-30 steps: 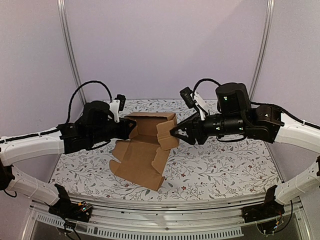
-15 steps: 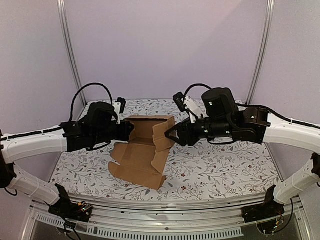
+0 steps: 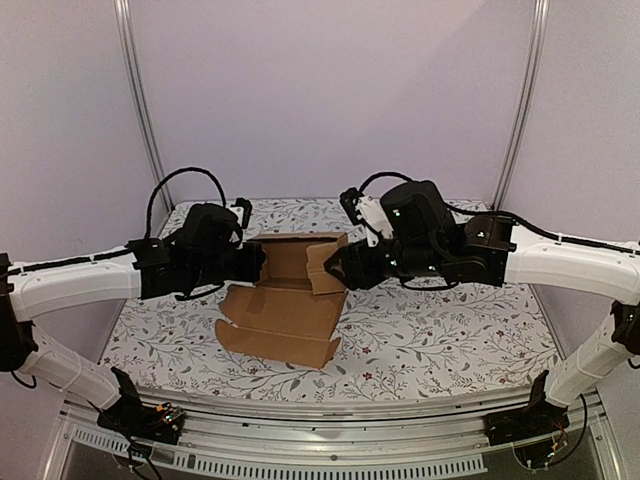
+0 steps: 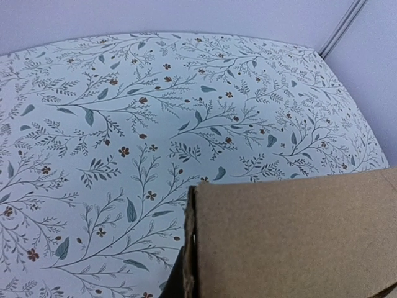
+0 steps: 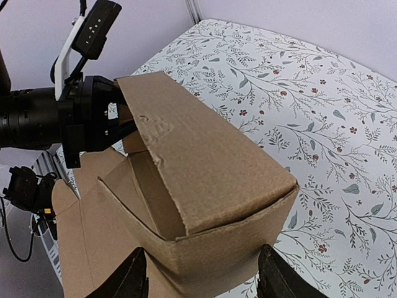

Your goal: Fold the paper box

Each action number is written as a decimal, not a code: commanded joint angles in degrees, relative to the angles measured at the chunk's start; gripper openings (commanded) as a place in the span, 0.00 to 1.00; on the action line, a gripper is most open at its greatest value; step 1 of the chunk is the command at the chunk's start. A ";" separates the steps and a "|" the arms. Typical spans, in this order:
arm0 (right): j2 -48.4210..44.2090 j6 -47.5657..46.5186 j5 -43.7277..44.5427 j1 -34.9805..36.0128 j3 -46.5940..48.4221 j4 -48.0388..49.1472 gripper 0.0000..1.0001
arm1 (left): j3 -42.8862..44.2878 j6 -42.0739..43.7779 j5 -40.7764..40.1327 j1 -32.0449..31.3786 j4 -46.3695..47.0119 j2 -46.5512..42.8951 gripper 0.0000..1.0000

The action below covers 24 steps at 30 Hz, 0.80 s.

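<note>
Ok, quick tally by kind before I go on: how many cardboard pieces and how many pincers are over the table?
paper box: 1, brown, part-folded, all one piece
pincers: 2, the left pincer and the right pincer, one at each side of the box
Total: 3

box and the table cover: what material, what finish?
paper box: plain brown cardboard, matte and unprinted; the folds wrinkle and the cut edge looks rough and fibrous. Whether it is corrugated is unclear.
table cover: smooth white sheet printed with leaves and small flowers, low sheen; could be paper, vinyl or cloth.
</note>
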 commanded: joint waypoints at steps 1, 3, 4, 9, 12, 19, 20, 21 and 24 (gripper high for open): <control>2.65 2.03 3.30 0.22 1.49 -1.57 0.59 | 2.42 -1.40 1.57 -0.59 0.43 0.59 0.00; 3.19 2.45 4.25 0.25 1.78 -1.91 0.57 | 2.50 -1.67 1.32 -0.75 0.35 0.71 0.00; 3.51 2.63 4.66 0.25 1.78 -1.95 0.56 | 2.45 -1.82 1.06 -0.77 0.24 0.79 0.00; 5.08 3.35 5.69 0.22 2.75 -2.73 0.47 | 3.23 -3.44 -0.45 -1.03 -1.26 1.56 0.00; 6.43 3.85 6.98 0.43 3.58 -3.48 0.41 | 4.34 -4.95 -2.08 -1.82 -3.07 2.22 0.00; 9.95 4.59 11.86 1.71 6.64 -3.89 0.27 | 7.33 -7.17 -7.77 -5.33 -6.84 4.86 0.00; 10.61 4.61 13.09 2.09 7.30 -4.15 0.25 | 7.55 -7.74 -7.88 -5.60 -7.05 5.26 0.00; 11.50 4.62 14.10 2.51 7.91 -4.38 0.22 | 7.68 -8.29 -7.98 -5.87 -7.24 5.61 0.00; 13.44 5.28 16.53 3.02 9.11 -4.85 0.16 | 8.12 -10.49 -8.98 -6.45 -8.22 6.52 0.00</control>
